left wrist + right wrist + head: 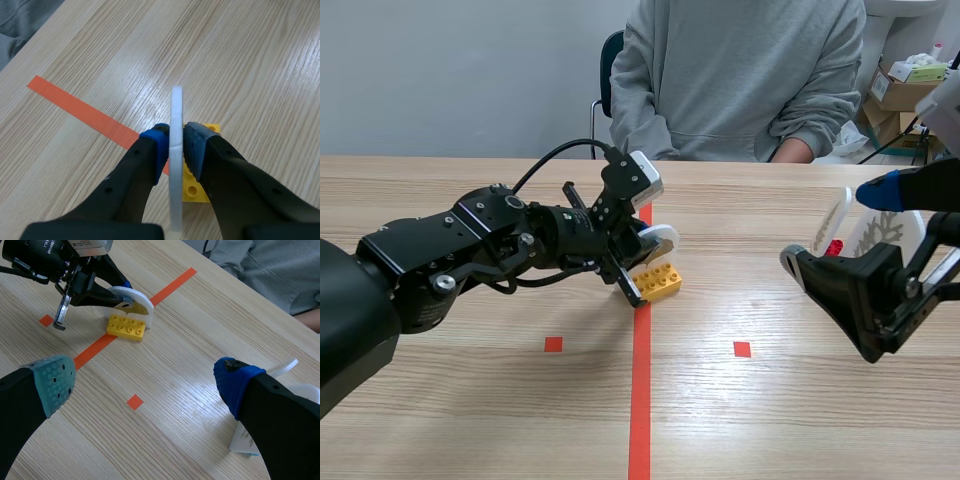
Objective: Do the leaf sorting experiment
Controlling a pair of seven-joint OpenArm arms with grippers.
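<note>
- The left claw is pinching a white disc, with a blue pad pressed flat to one face and a dark grey one to the other
- From the left wrist the white disc shows edge-on: a thin, matte white plate standing upright between the fingers, its rim rounded at the far end
- From the right wrist its curved outline shows instead, a smooth white arc poking out past the black fingers
- The white disc is low over the counter, right at a yellow brick; whether the two touch cannot be told
- The yellow brick is a studded block with two rows of knobs, lying flat over the orange tape line
- The right claw is spread wide and holds nothing, with one grey-green pad and one blue; it hangs well apart from the yellow brick
- Just behind the right claw stands a veined disc, white with a branching leaf-vein pattern cut through it, and a small red brick sits at its foot
- A person in a grey sweatshirt sits across the counter
</note>
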